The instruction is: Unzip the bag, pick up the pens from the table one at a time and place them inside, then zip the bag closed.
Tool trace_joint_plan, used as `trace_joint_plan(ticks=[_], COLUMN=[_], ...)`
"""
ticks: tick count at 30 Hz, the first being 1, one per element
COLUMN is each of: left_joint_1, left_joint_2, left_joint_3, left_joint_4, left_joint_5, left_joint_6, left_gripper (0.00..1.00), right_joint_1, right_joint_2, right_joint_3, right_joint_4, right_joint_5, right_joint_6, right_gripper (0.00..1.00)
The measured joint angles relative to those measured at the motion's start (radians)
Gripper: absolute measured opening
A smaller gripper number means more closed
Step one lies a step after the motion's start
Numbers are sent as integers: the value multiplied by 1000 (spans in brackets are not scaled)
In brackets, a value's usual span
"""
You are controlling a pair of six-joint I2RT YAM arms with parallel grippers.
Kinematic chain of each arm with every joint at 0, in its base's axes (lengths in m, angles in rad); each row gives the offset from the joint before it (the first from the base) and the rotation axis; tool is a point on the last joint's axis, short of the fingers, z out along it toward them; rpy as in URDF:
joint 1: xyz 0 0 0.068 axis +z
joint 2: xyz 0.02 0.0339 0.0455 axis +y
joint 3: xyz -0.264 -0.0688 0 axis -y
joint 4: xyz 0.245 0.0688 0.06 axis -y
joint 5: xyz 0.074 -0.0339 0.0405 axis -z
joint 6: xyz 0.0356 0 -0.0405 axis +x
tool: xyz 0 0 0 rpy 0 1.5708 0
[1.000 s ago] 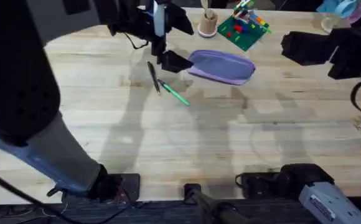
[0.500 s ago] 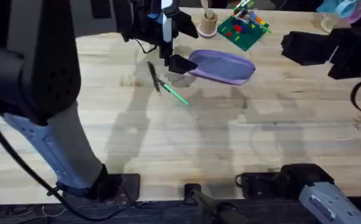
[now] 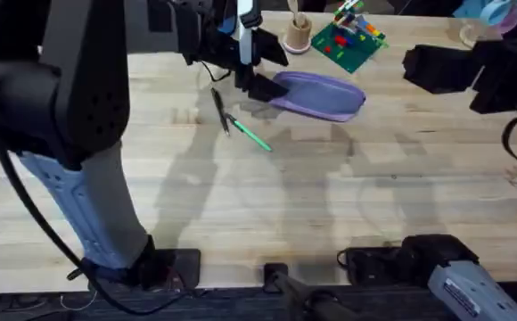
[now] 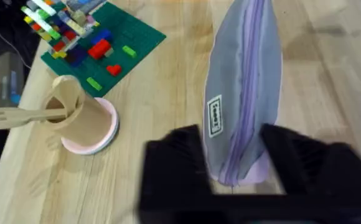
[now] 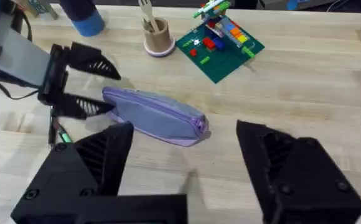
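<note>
The left tool now stands at the near end of the bag, with its two fingers spread wide, one on each side of that end. In the left wrist view the fingers flank the bag's tip and the zipper line runs away between them; nothing is gripped yet. Judged from this, the step in hand is the first one: securing the bag end or the zipper pull before unzipping. The zipper looks fully shut, and the pull itself cannot be made out.

Compared with one second earlier, the left tool has shifted toward the bag and down toward the bench, going from beside the bag end to straddling it. The left arm's near link has also swung across the overhead view. The bag, the black pen and the green pen have not moved; both pens lie on the bench just beside the bag's end, crossing near their tips.

The right tool hangs wide open and empty, well apart from the bag, and its position is unchanged.
</note>
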Motion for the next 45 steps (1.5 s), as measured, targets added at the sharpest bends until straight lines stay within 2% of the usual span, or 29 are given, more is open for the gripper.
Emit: trace_joint_plan(ticks=[4,5,6,22,29,33,38,41,45], left_joint_1=[-7,-9,-11,-11,-11,-11,-11,-11,-11], left_joint_2=[0,0,0,1,1,1,1,1,1], left_joint_3=[0,0,0,0,0,0,0,0,0], left_joint_4=[-5,-5,-6,-8,-8,-8,-8,-8,-8], left_joint_5=[2,2,0,0,0,0,0,0,0], left_joint_6=[-3,-2,-2,-4,-4,-4,-4,-4,-4], left_gripper=[161,78,53,44,44,44,44,44,44], right_joint_1=[0,0,0,-4,-83,-183,-333,-391,-417], right_joint_2=[0,0,0,5,98,200,358,459,585], right_joint_3=[0,0,0,0,23,101,262,345,417], right_joint_4=[0,0,0,-1,-29,-140,-365,-516,-684], right_joint_5=[0,0,0,-7,-155,-295,-482,-549,-576], right_joint_6=[0,0,0,-19,-85,-172,-332,-450,-606], right_gripper=[995,995,995,995,994,992,993,993,994])
